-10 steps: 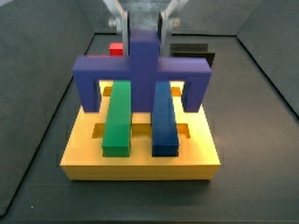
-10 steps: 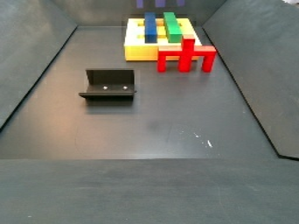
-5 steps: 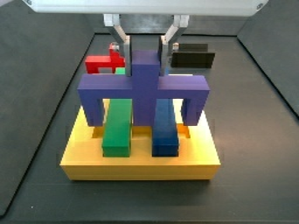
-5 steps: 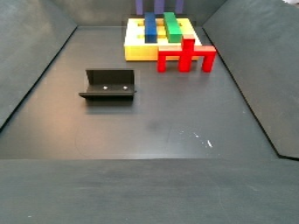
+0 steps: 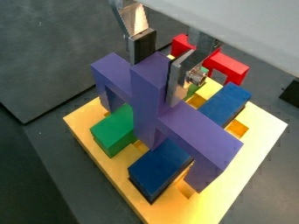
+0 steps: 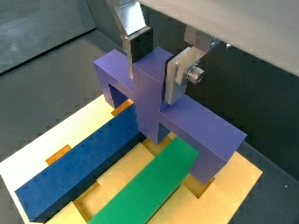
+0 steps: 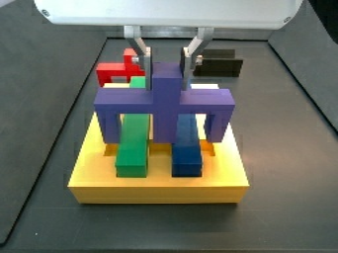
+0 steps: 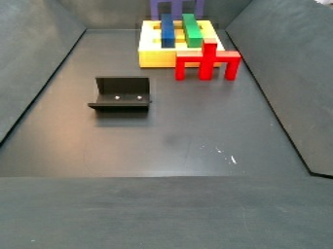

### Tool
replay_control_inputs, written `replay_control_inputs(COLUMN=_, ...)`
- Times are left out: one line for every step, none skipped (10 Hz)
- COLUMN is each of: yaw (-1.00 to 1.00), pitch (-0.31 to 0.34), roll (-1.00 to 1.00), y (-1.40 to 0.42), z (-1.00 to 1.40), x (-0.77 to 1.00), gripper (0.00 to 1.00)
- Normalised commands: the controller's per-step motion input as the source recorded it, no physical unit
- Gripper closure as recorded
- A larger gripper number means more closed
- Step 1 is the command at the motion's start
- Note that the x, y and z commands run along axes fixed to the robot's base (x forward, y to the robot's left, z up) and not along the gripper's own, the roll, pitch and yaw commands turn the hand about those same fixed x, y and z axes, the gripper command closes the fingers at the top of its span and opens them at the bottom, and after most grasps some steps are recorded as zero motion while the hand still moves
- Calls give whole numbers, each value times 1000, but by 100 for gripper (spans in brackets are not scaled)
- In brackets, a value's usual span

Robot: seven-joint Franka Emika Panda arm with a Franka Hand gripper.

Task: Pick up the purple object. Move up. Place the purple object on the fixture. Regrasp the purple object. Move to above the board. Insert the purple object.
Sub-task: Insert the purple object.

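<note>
The purple object (image 7: pixel 165 99) is a cross-shaped block held just above the yellow board (image 7: pixel 158 183). It hangs over the green bar (image 7: pixel 132 143) and the blue bar (image 7: pixel 188 143), with its legs above the board. My gripper (image 7: pixel 165 65) hangs just over its raised centre, closed on it, one finger on each side of the ridge. In both wrist views the dark pad is pressed against the ridge of the purple object (image 5: pixel 152 105) (image 6: pixel 152 96). The black fixture (image 8: pixel 121 94) stands apart on the floor, with nothing on it.
A red cross-shaped block (image 8: pixel 205 63) stands on the floor against the board's side, and shows behind the board (image 7: pixel 117 71) in a side view. Grey walls ring the dark floor.
The purple object has come down towards the board. The fingers have stayed closed on its ridge and moved down a little.
</note>
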Motion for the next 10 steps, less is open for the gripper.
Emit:
replay_control_inputs(yaw=0, pitch=0, roll=10, y=-46, z=37, x=0, gripper=100)
replay_control_inputs(yaw=0, pitch=0, roll=104, y=-80, z=183, x=0, gripper=100)
replay_control_inputs(yaw=0, pitch=0, roll=139, y=0, z=106, x=-169, gripper=100)
replay_control_inputs(yaw=0, pitch=-51, roll=127, y=0, z=60, x=-246, gripper=100)
replay_control_inputs(yaw=0, pitch=-44, roll=51, y=0, z=0, x=-51, gripper=100)
replay_control_inputs(yaw=0, pitch=-27, roll=16, y=0, z=-57, x=0, gripper=100)
replay_control_inputs(yaw=0, pitch=-21, roll=0, y=0, z=-160, x=0, gripper=100)
replay_control_inputs(yaw=0, pitch=0, roll=10, y=-40, z=-163, x=94, gripper=100)
replay_control_inputs(yaw=0, pitch=0, roll=9, y=-29, z=-117, x=120, gripper=100)
replay_control_inputs(yaw=0, pitch=0, roll=0, y=0, z=-51, x=60, gripper=100)
